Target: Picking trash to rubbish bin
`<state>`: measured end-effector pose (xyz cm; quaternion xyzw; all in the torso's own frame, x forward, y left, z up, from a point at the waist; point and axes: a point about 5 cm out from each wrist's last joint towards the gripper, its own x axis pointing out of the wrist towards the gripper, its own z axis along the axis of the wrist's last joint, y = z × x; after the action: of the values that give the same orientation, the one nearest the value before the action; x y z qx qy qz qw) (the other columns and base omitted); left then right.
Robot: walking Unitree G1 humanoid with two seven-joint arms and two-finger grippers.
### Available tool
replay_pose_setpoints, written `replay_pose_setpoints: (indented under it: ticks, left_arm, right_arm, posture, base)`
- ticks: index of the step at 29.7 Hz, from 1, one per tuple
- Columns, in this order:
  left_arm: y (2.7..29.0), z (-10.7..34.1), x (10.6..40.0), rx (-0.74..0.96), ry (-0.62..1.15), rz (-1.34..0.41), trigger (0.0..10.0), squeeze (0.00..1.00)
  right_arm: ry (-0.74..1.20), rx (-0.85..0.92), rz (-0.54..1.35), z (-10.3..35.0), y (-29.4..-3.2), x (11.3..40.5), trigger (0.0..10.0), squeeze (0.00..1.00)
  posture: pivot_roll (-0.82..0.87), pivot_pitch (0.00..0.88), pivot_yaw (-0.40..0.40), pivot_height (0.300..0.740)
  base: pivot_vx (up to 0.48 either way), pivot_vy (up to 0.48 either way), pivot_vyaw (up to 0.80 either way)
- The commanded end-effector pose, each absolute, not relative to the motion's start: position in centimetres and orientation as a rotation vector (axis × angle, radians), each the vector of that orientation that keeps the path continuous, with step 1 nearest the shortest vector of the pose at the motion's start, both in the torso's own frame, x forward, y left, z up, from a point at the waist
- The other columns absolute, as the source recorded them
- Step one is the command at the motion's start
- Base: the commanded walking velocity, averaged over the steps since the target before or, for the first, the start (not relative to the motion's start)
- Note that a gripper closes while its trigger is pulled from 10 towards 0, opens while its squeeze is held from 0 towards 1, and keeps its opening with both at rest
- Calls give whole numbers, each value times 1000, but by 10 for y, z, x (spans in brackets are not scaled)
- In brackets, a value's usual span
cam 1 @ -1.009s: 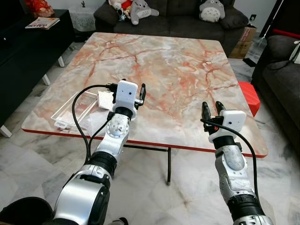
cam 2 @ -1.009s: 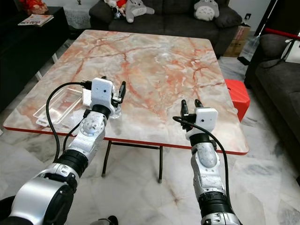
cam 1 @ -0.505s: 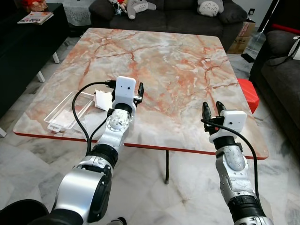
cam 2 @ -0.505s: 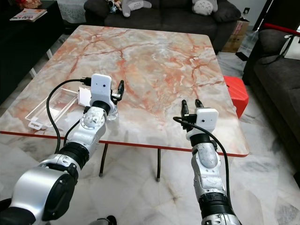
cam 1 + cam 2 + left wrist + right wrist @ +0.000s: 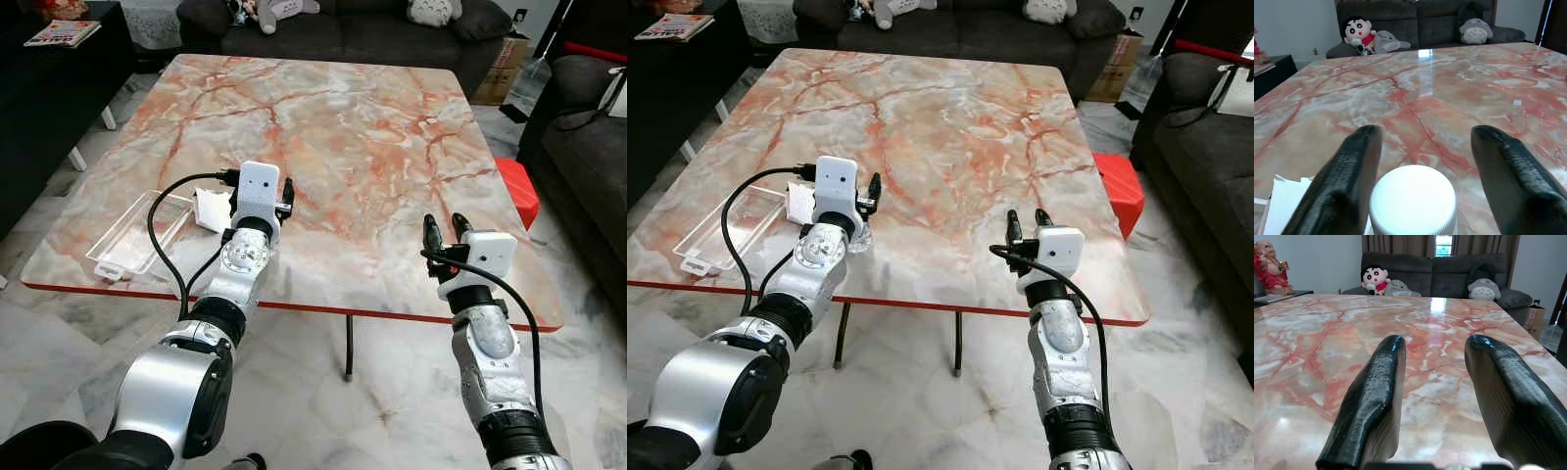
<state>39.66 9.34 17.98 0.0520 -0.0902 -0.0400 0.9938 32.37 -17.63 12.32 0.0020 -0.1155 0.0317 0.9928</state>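
I am holding the left gripper [image 5: 1420, 161] wide open around the white-capped bottle [image 5: 1413, 198], centred between its fingers; judging it light, thin-walled, slippery plastic, I am planning a gentle grasp below the cap.

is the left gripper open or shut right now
Open. The left gripper has its two black fingers spread wide, one on each side of a white bottle cap, not touching it.

Head views look down on the table [image 5: 392, 147]; wrist views skim it closely.
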Motion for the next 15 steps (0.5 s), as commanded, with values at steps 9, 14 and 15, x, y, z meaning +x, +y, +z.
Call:
replay_pose_setpoints:
  ticks: [9, 14, 15]
  left_arm:
    - [88, 184, 396, 89, -201, -90, 0, 0]
    - [87, 184, 396, 89, -204, -92, 0, 0]
    - [87, 184, 396, 89, -205, -92, 0, 0]
  right_arm:
    - [-234, 5, 52, 126, -181, 324, 10000, 0]
    - [-234, 3, 50, 126, -182, 324, 10000, 0]
    - [-235, 3, 50, 126, -182, 324, 10000, 0]
  posture:
    - [64, 100, -71, 740]
    - [64, 99, -72, 740]
    - [64, 99, -72, 740]
  base:
    - [0, 0, 0]
    - [0, 0, 0]
    - [0, 0, 0]
